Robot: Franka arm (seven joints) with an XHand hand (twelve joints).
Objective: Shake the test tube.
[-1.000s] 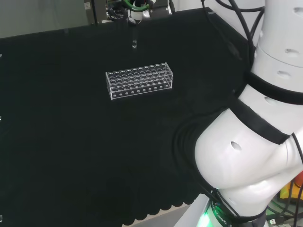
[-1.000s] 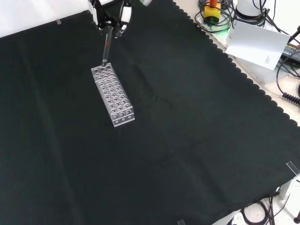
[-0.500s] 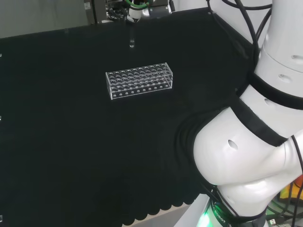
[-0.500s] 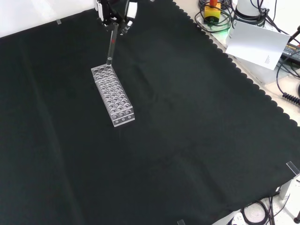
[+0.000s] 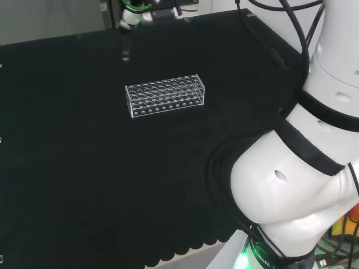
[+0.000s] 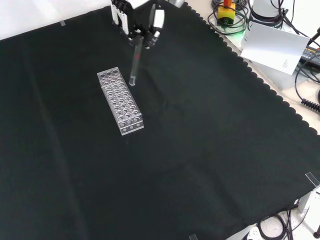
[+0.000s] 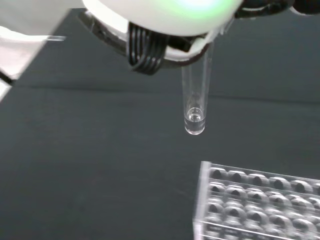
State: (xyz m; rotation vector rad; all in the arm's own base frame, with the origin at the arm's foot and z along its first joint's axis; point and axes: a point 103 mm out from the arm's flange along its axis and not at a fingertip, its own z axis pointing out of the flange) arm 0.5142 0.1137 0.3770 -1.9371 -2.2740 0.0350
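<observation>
A clear glass test tube hangs nearly upright from the black and white hand, whose fingers pinch its upper end. In the front view its round bottom hovers over the black cloth, just right of the far part of the clear plastic tube rack. In the head view the hand is at the top edge, left of the rack's far side, with the test tube's tip below it. The wrist view shows the test tube close up, its bottom holding a little clear liquid, above and beside a corner of the rack.
Black cloth covers the bench, with a scalloped edge on the right in the front view. Cables, a white card and a yellow and red object lie beyond that edge. The arm's white links stand at the right of the head view.
The hand has carried the test tube to the left in the head view, which is nearer and to the right in the front view. The rack has stayed put.
</observation>
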